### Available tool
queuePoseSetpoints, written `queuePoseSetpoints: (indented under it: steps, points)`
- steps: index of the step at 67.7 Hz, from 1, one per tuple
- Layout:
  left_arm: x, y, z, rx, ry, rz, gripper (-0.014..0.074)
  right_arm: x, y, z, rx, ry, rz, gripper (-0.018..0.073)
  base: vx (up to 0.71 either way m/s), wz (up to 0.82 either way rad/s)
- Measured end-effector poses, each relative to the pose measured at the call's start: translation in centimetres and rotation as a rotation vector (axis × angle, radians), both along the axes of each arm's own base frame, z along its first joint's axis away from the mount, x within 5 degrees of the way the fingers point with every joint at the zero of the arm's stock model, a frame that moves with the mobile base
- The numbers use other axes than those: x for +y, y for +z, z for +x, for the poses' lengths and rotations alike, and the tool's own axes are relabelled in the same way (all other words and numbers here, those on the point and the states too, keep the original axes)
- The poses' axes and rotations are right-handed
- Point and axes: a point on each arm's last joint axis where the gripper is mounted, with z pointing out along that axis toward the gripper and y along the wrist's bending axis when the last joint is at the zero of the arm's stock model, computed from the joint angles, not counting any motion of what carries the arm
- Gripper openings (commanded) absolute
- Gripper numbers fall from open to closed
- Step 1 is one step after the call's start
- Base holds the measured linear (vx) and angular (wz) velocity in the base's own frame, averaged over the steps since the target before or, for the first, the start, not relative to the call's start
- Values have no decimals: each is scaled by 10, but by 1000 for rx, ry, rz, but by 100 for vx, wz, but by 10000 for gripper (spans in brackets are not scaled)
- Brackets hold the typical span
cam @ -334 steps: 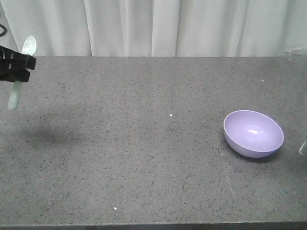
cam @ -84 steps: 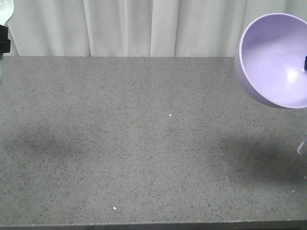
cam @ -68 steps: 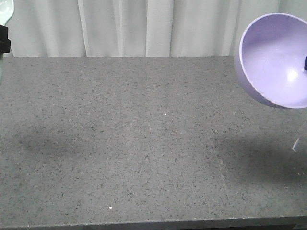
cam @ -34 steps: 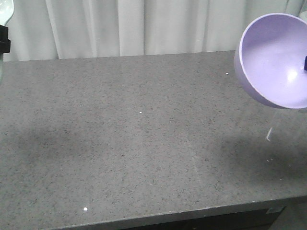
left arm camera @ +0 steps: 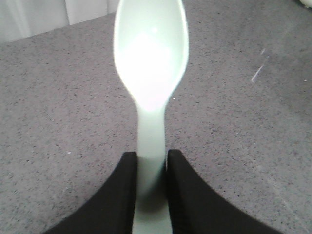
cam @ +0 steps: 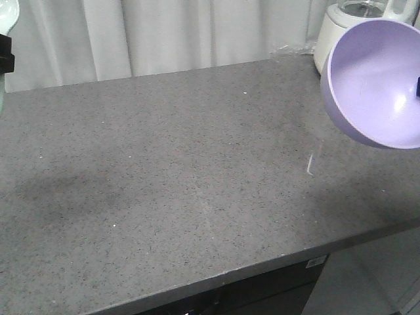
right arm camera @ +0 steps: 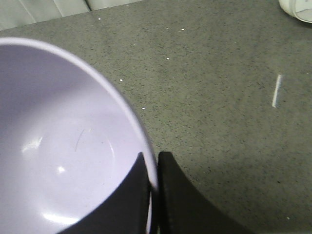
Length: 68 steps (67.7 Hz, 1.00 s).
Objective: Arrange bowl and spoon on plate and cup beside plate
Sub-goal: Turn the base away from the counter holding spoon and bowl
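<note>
My left gripper [left arm camera: 151, 165] is shut on the handle of the pale mint spoon [left arm camera: 151, 53], whose scoop points away from me above the counter. In the front view the spoon [cam: 6, 14] and left gripper [cam: 4, 59] sit at the far left edge. My right gripper [right arm camera: 153, 170] is shut on the rim of the lavender bowl [right arm camera: 63, 146], one finger inside and one outside. The bowl [cam: 374, 82] hangs tilted in the air at the upper right, its opening facing the camera. Only a sliver of the right gripper [cam: 417, 86] shows there. Plate and cup are out of view.
The grey speckled counter [cam: 184, 170] runs slantwise, its front edge [cam: 262, 262] low in the front view. A white appliance [cam: 341, 26] stands at the back right behind the bowl, and its base [right arm camera: 297, 7] shows in the right wrist view. A pale streak [cam: 310, 164] marks the counter.
The whole view has swung: the counter now slants, and the white appliance has come into view. Both grippers keep the same hold and place in the frame.
</note>
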Motion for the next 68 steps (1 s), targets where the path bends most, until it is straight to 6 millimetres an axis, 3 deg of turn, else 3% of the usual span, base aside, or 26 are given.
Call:
queuePoseSetpoints:
  steps: [68]
  points:
    - [0, 0, 0, 0, 0, 0, -8, 0, 0, 0, 0, 0, 0, -6, -3, -33]
